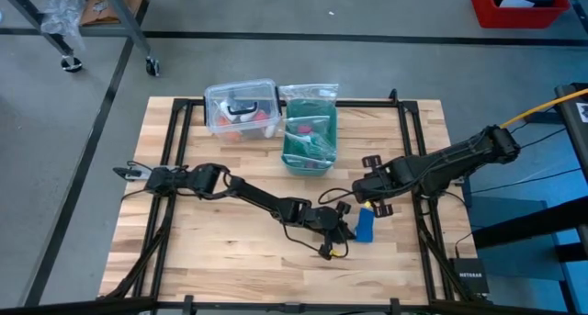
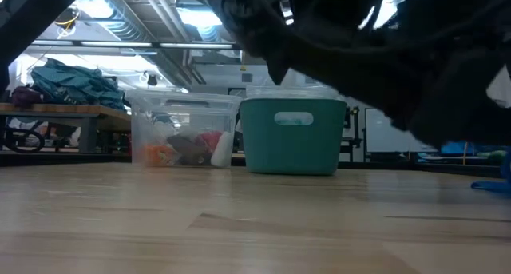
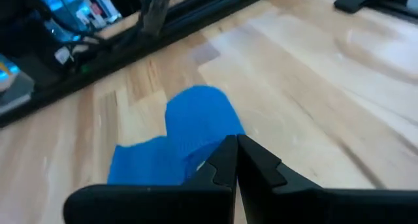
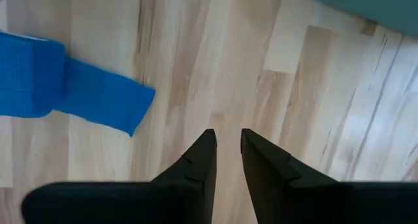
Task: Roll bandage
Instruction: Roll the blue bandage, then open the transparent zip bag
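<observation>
1. My left tool (image 1: 342,225) sits low over the middle of the counter (image 1: 230,251), with that arm stretched across from the left side.
2. In the left wrist view the fingers (image 3: 251,160) of this tool are pressed together, tip against tip, with nothing between them.
3. The bandage (image 1: 365,224) lies on the counter just beside my left tool, on its right, a bright blue piece partly rolled.
4. From the left wrist the bandage (image 3: 186,136) shows a rounded roll with a flat tail spread out next to it; my closed fingertips are right at its edge, and I cannot tell whether they touch it.
5. My right tool (image 1: 364,197) hangs just behind the bandage, with that arm reaching in from the right.
6. Its fingers (image 4: 261,159) stand a little apart, with a narrow gap and bare wood between them.
7. In that view the bandage (image 4: 62,87) lies off to one side, apart from the fingers.
8. A teal basket (image 1: 310,139) and a clear plastic box (image 1: 241,108) stand at the far side of the counter.
</observation>
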Controlling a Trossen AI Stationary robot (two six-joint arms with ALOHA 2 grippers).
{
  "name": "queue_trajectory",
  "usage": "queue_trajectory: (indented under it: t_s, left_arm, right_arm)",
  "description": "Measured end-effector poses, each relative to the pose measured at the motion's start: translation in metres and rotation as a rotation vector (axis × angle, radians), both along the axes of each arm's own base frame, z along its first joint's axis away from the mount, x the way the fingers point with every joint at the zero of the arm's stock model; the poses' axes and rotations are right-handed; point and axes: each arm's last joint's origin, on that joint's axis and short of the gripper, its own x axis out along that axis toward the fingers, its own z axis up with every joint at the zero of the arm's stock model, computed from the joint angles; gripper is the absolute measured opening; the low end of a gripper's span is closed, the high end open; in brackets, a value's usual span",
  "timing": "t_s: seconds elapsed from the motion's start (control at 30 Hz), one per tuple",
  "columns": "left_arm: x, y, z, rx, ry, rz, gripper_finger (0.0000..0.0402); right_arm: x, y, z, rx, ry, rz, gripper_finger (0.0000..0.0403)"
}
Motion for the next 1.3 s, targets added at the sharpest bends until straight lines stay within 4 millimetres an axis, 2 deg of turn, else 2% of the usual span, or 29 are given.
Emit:
queue_trajectory:
  t_s: [0.23,0.43,0.83,1.0,1.1,1.3]
  left_arm:
    - [0.003,0.006,-0.006,-0.017,-0.02,0.016,0.0001]
    - [0.007,0.021,-0.004,-0.014,-0.04,0.065,0.0001]
    - [0.016,0.083,-0.004,-0.08,-0.036,0.28,0.0001]
    - [0.017,0.099,-0.004,-0.186,-0.029,0.35,0.0001]
    - [0.016,0.092,0.0,-0.252,-0.018,0.292,0.0001]
    - [0.01,0.05,0.028,-0.215,-0.067,0.124,0.0001]
  right_arm:
    - [0.0,0.0,0.0,0.003,-0.003,0.0,0.0076]
    - [0.002,0.001,0.0,0.008,-0.018,0.0,0.0076]
    - [0.005,0.002,0.001,0.034,-0.049,0.002,0.0076]
    - [0.005,0.002,0.0,0.033,-0.047,0.001,0.0076]
    - [0.005,0.002,0.0,0.033,-0.046,0.002,0.0076]
    - [0.004,0.001,0.0,0.015,-0.042,0.009,0.0076]
